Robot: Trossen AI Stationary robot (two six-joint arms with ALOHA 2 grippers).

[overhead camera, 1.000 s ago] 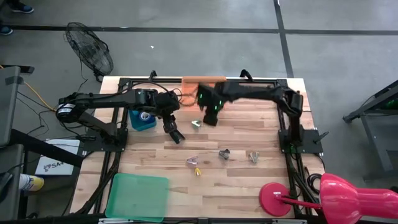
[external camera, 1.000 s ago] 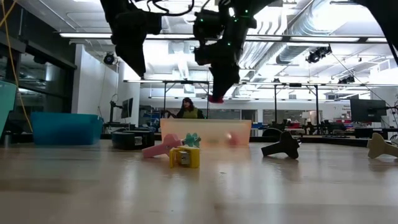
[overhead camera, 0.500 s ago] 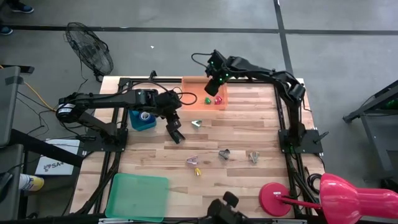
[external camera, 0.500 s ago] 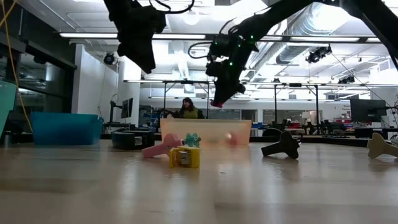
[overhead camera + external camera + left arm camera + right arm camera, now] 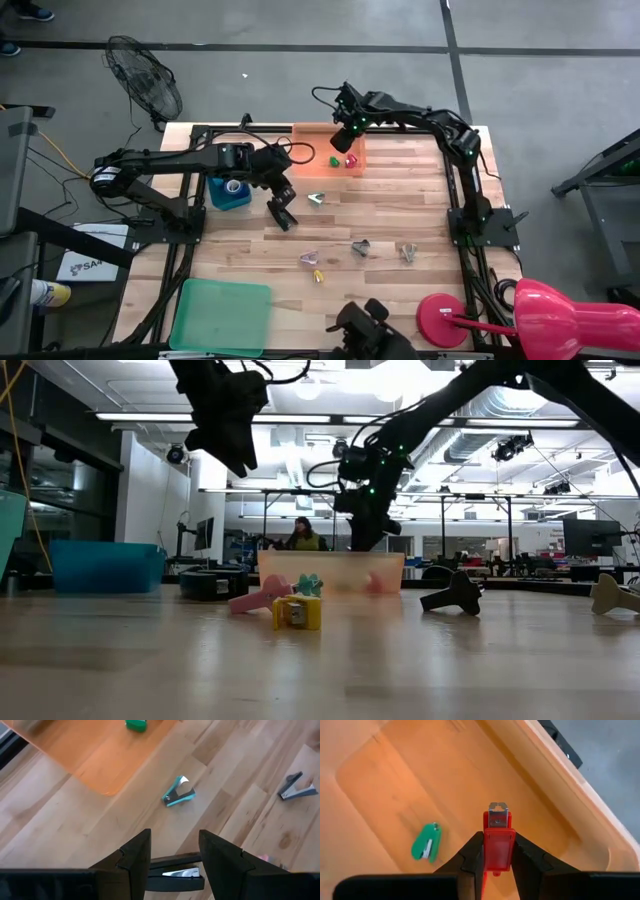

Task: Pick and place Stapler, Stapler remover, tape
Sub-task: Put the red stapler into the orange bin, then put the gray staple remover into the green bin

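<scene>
Orange tray [image 5: 560,780] under right end effector [image 5: 498,851] gripping red stapler [image 5: 497,840] — green stapler [image 5: 426,843] beside, left end effector [image 5: 172,857] holding black stapler.

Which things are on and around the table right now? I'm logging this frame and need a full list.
black stapler: 1, black, held between the left gripper's fingers
red stapler: 1, red, held above the orange tray
green stapler: 1, green, lying in the orange tray
teal staple remover: 1, teal, on the table near the orange tray
other staple removers: 4, pink, yellow, grey and beige, mid-table
orange tray: 1, orange, far edge
blue bin: 1, blue, beside the left arm
green tray: 1, green, near left corner
lamp: 1, pink-red, near right corner
fan: 1, black, on the floor
person: 1, far in the room
left gripper: holding the black stapler
right gripper: shut on the red stapler
</scene>
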